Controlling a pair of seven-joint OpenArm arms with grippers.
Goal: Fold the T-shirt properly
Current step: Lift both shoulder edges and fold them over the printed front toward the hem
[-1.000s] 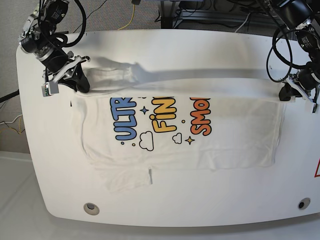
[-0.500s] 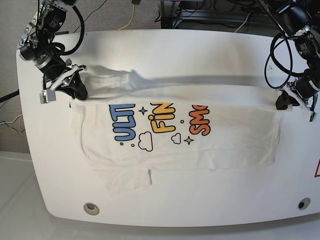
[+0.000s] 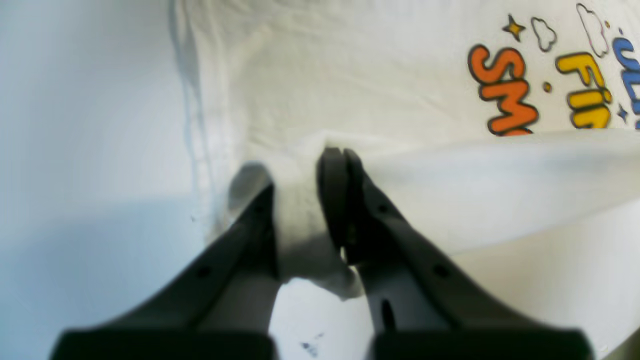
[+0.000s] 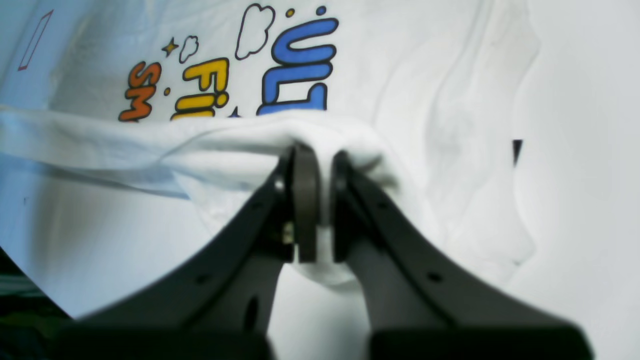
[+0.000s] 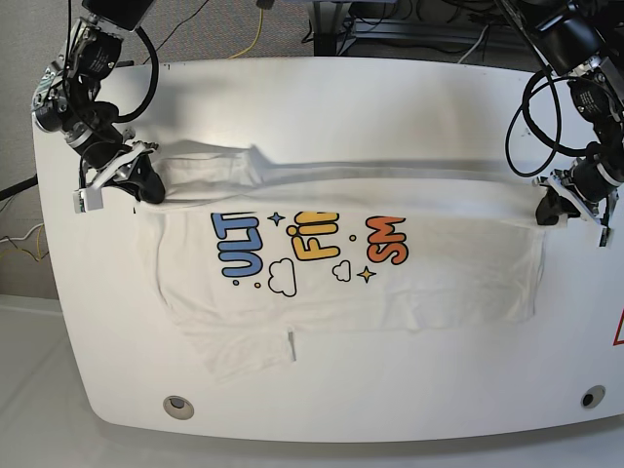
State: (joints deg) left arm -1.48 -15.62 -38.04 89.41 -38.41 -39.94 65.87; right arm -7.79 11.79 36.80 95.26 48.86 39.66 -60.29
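Base view: the T-shirt [image 5: 390, 283] lies across the white tabletop [image 5: 322, 107], limp, light cotton. Left gripper [image 5: 553, 207] at right and right gripper [image 5: 136, 181] at upper left have jaws clamped on its far edge corners, likely the best holds.

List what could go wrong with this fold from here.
1. The right gripper pinches only a small bunch of the T-shirt; it might slip free.
2. The left gripper holds cloth bunched beside one finger, so that edge may land crooked.
3. The sleeve sticking out at the near side could stay unfolded.
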